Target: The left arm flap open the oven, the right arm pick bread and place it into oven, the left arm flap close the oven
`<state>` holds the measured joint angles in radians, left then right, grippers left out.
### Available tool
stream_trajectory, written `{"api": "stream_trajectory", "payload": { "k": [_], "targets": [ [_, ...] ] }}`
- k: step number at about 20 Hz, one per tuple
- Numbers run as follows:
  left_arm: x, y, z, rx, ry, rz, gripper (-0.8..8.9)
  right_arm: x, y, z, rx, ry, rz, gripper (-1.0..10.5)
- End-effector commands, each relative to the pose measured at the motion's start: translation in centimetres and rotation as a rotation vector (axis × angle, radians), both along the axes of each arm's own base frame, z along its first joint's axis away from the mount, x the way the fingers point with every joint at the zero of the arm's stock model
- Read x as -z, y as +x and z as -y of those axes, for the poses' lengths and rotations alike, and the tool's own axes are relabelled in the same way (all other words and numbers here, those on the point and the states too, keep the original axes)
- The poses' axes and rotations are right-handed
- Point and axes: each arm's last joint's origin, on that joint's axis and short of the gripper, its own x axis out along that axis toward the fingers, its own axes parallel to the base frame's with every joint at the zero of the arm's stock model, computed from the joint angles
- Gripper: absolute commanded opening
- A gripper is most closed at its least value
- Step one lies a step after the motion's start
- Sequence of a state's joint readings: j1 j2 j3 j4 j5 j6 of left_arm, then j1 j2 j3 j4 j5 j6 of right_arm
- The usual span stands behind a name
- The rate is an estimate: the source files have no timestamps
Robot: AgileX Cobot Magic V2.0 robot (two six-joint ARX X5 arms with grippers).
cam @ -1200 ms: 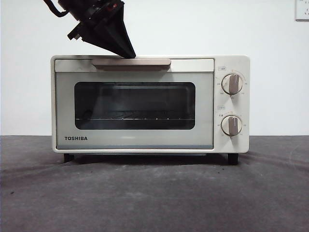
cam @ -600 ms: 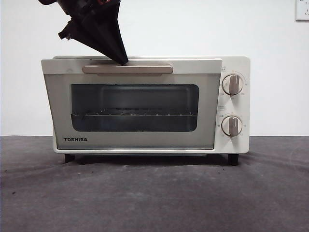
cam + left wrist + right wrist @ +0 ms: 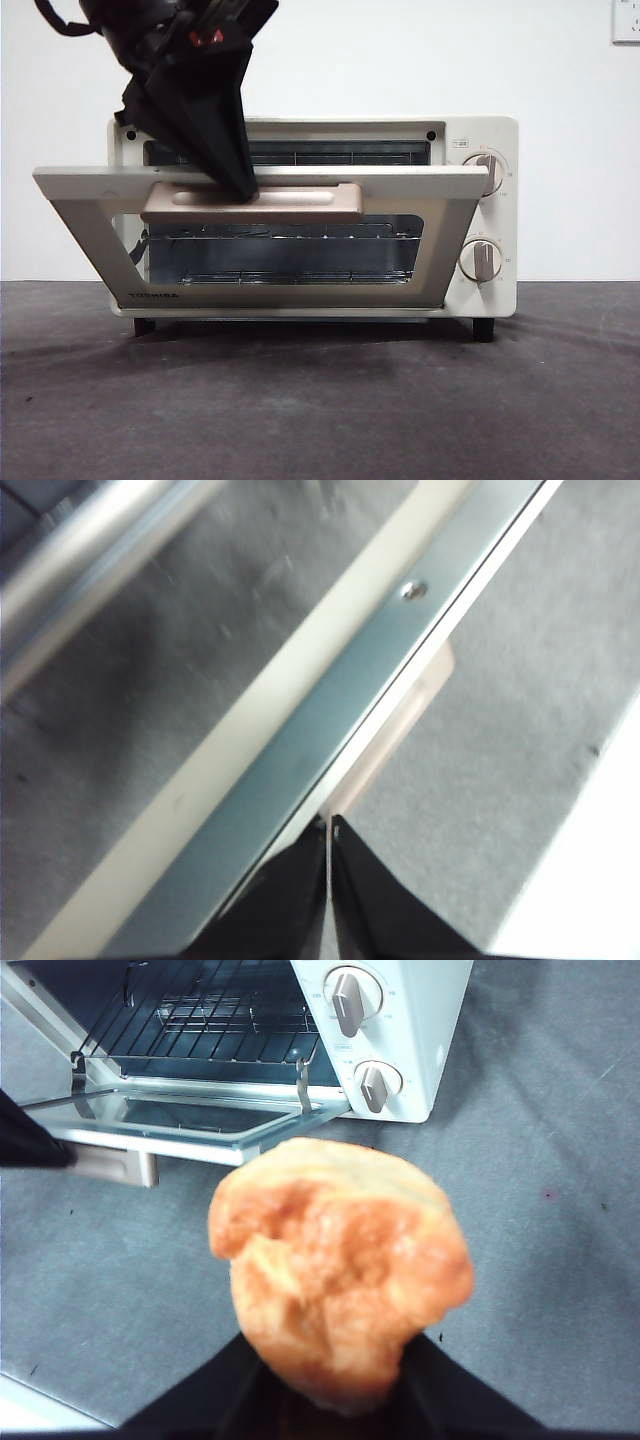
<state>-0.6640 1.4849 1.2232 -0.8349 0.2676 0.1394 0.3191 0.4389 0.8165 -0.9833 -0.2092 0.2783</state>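
The cream-white oven [image 3: 500, 215] stands on the dark table. Its glass door [image 3: 90, 200] hangs about half open, tilted forward, and the wire rack [image 3: 290, 232] shows behind it. My left gripper [image 3: 243, 190] comes in from the upper left; its shut tips rest on top of the beige bar handle [image 3: 300, 203]. In the left wrist view the two jaws [image 3: 329, 825] meet at the door's top edge [image 3: 330, 720]. My right gripper [image 3: 335, 1405] is shut on the golden-brown bread [image 3: 335, 1270], held above the table in front of the oven [image 3: 420, 1050].
Two beige knobs [image 3: 482, 260] sit on the oven's right panel. The open door [image 3: 180, 1125] juts out over the grey mat, with the left gripper's black tip [image 3: 30, 1140] at its handle. A white wall is behind the oven.
The oven door has swung from nearly shut to about half open, tilting down and forward. My left gripper has moved down and forward with the handle.
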Motion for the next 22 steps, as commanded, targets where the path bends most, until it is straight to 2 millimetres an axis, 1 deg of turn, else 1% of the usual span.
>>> {"api": "stream_trajectory", "payload": {
  "k": [1,7,9,12,17,19,22],
  "targets": [
    [0.6,0.7,0.6,-0.028,0.032,0.042,0.16,-0.5,-0.1,0.0,0.002,0.014,0.020,1.0],
    [0.9,-0.1,1.4,-0.007,0.035,0.024,0.16,-0.5,0.0,0.1,0.020,-0.005,0.029,1.0],
    [1.7,-0.4,1.5,-0.008,0.041,0.010,0.16,-0.6,0.0,0.1,0.022,-0.005,0.035,1.0],
    [3.4,-0.8,1.3,-0.018,0.058,-0.019,0.16,-0.8,0.1,0.0,0.023,0.003,0.059,1.0],
    [6.0,-2.1,1.2,0.001,0.094,-0.064,0.16,-1.1,0.3,0.0,0.023,0.016,0.097,1.0],
    [6.6,-2.5,1.1,0.008,0.108,-0.080,0.16,-1.2,0.4,-0.1,0.024,0.020,0.107,1.0],
    [6.5,-2.9,1.3,0.014,0.107,-0.084,0.16,-1.3,0.4,-0.1,0.023,0.022,0.112,1.0]
  ]
}}
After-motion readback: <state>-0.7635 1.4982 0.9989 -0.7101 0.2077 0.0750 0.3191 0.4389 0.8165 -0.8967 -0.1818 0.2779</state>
